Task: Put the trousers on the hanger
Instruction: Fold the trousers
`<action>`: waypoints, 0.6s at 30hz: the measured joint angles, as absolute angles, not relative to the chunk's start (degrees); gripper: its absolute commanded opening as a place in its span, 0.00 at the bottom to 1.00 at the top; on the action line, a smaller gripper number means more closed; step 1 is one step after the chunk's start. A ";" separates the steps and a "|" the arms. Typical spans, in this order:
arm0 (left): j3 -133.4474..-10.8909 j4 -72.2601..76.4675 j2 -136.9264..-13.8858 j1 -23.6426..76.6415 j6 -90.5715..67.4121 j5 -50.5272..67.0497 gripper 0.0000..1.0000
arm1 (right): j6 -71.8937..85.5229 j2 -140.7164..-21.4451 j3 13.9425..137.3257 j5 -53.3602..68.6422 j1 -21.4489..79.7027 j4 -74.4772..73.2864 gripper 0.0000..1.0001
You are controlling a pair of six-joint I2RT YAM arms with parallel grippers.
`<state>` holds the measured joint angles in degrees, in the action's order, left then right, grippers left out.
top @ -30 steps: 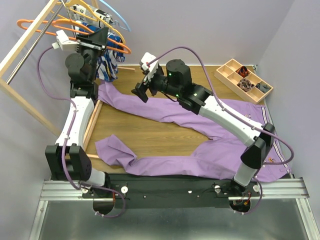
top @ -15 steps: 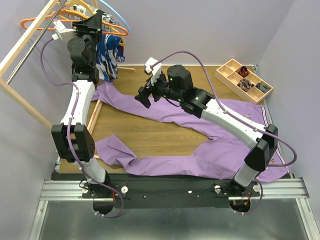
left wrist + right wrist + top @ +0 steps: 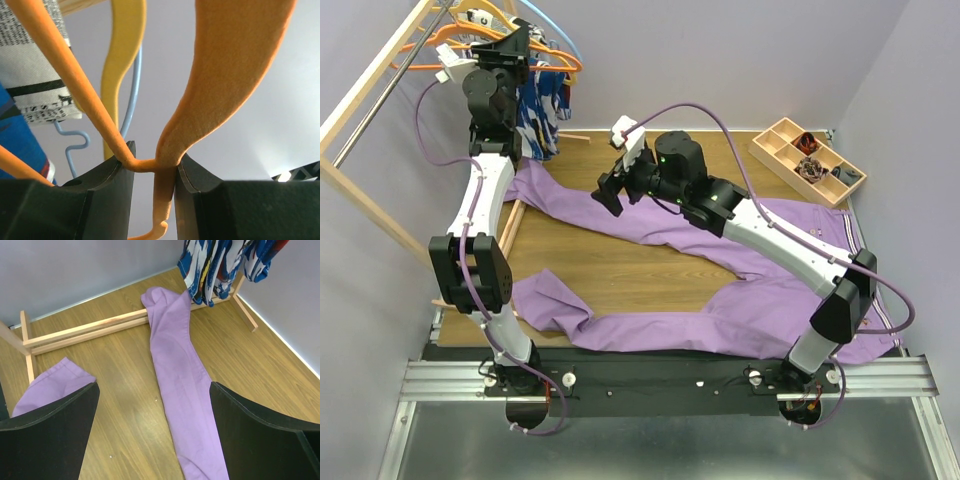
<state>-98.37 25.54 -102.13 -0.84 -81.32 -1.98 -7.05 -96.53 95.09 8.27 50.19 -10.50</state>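
Observation:
The lilac trousers lie spread on the wooden table, waistband at the right edge, both legs running left. One leg shows in the right wrist view. The orange hanger is up among the hangers at the rack. My left gripper is raised there and shut on the hanger's neck, which sits pinched between the jaws of my left gripper. My right gripper hovers open and empty above the far trouser leg, which lies well below the fingers of my right gripper.
A wooden clothes rack stands at the left with a blue, white and red garment hanging on it. A yellow hanger and a light blue hanger hang beside the orange one. A wooden compartment tray sits at the back right.
My left gripper has moved back along the rack with the orange hanger in it. My right gripper has shifted only slightly.

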 measured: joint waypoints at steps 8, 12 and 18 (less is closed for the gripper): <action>-94.74 28.01 -102.10 -1.04 -82.94 -1.58 0.27 | -7.07 -95.98 94.21 6.85 50.19 -10.68 1.00; -94.00 28.84 -102.06 -1.50 -82.00 -0.58 0.64 | -7.07 -95.98 94.21 5.96 50.19 -10.76 1.00; -93.23 27.53 -101.56 -1.39 -77.30 4.32 0.78 | -7.11 -95.96 94.39 3.62 50.19 -11.27 1.00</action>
